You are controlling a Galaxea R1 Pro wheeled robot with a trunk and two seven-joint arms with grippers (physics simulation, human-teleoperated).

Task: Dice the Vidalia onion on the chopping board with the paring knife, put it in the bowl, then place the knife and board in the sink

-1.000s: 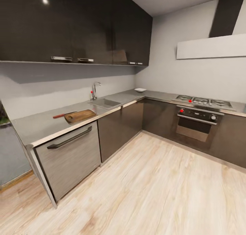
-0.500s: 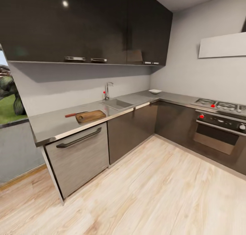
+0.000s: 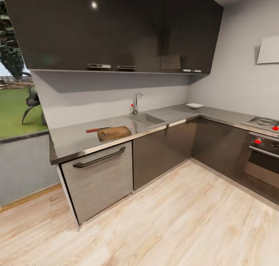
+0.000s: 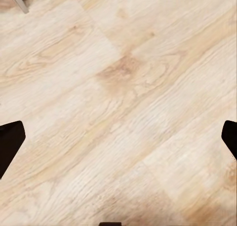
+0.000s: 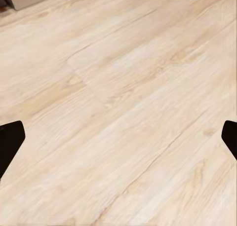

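Across the room the grey countertop (image 3: 73,142) runs along the wall and turns the corner. The brown chopping board (image 3: 114,133) lies on it, with the red-handled paring knife (image 3: 95,129) just behind its left end. To the right is the steel sink (image 3: 146,120) with its chrome faucet (image 3: 135,102); the onion inside is hidden. The white bowl (image 3: 194,105) stands near the corner. My left gripper (image 4: 118,142) and right gripper (image 5: 118,142) both hang open over bare wooden floor, their dark fingertips far apart.
Dark upper cabinets (image 3: 116,30) hang above the counter. A dishwasher front (image 3: 99,177) sits under the board. A stove and oven (image 3: 263,142) stand at the right. A window (image 3: 17,91) with greenery is at the left. Light wooden floor (image 3: 174,219) lies between me and the counter.
The whole head view has shifted: the counter, sink and board slid rightward in the picture, the stove moved toward the right edge and the window came into view. The camera turned left.
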